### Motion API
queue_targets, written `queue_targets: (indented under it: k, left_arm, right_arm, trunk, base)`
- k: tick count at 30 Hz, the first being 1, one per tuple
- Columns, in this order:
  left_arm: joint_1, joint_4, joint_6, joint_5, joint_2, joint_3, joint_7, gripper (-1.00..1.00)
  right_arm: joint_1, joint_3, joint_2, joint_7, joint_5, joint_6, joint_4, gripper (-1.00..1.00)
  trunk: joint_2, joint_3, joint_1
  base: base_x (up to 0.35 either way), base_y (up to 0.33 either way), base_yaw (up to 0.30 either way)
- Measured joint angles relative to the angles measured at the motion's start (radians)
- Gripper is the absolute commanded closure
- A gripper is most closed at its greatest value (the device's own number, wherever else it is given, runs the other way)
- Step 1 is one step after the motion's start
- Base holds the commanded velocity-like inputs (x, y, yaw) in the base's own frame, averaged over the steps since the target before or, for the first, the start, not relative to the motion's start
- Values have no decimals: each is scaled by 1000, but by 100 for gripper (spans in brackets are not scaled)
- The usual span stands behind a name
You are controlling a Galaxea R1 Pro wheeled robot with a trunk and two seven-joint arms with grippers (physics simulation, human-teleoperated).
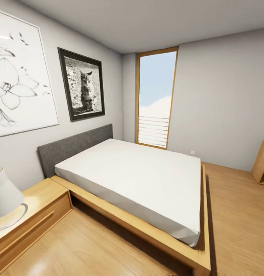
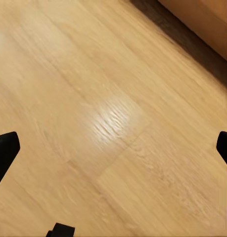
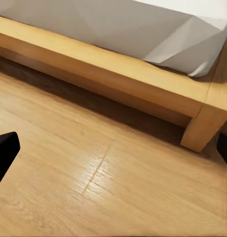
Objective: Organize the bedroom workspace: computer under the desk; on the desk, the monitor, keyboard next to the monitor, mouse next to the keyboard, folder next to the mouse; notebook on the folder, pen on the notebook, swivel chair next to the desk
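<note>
Desk and chair lie outside these views, direction from either claw undeterminable. Left claw point(image 2: 113, 148) and right claw point(image 3: 113, 150), fingers apart, empty, over floor point(image 1: 89, 249); bed point(image 1: 139, 172) ahead.

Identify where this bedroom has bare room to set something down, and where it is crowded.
The white mattress of the light-wood bed is bare, bordered by the grey headboard. The wood plank floor lies open between bed and light-wood cabinet. The light-wood nightstand is crowded by the white lamp.

Glossy wood floor point(image 2: 113, 123), pale wood bedframe point(image 3: 118, 79), grey cloth headboard point(image 1: 70, 147)
</note>
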Motion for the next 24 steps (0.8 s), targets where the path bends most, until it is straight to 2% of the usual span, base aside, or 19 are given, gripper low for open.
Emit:
queue_targets:
  k: [17, 24]
  left_arm:
    - [0, 0, -1, 0, -1, 0, 1, -100]
    - [0, 0, -1, 0, -1, 0, 1, -100]
  right_arm:
    - [0, 0, 0, 1, 4, 5, -1, -100]
    - [0, 5, 5, 2, 5, 2, 6, -100]
  trunk:
    - [0, -1, 0]
    - [0, -6, 0]
  base:
    - [0, 0, -286]
    - [0, 0, -124]
